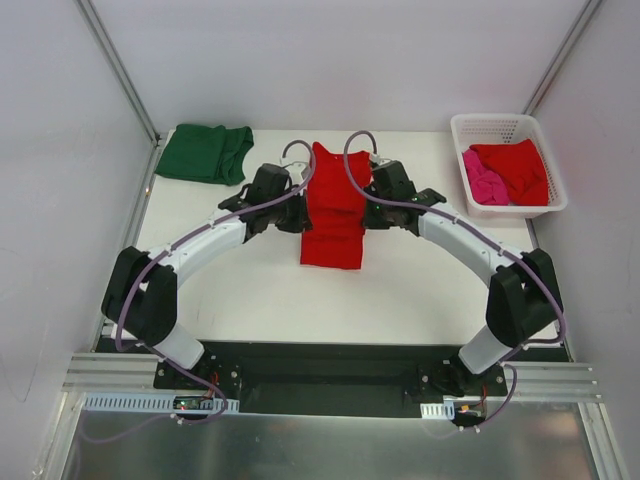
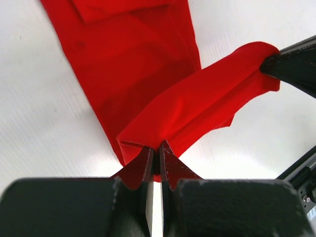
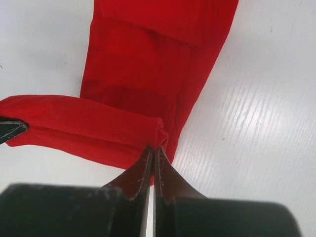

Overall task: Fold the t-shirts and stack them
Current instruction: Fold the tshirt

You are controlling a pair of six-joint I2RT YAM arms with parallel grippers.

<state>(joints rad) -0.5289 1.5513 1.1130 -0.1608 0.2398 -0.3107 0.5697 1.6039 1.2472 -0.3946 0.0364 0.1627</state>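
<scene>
Top external view: the red t-shirt (image 1: 332, 215) lies part folded at the centre of the counter (image 1: 420, 290), with the green t-shirt (image 1: 205, 152) far left. The left fingers (image 2: 140, 170) and right fingers (image 3: 138, 173) each clamp a corner of its raised edge. Good form from here would be to travel level and together, keep the cloth taut, and lay the hem square.

A white plastic lattice basket (image 1: 495, 128) sits at the far right corner of a white table (image 1: 420, 290). A black plate (image 1: 330, 372) lies along the table's near edge, crossing silver metal rails (image 1: 110, 372). White walls (image 1: 330, 60) surround everything.
</scene>
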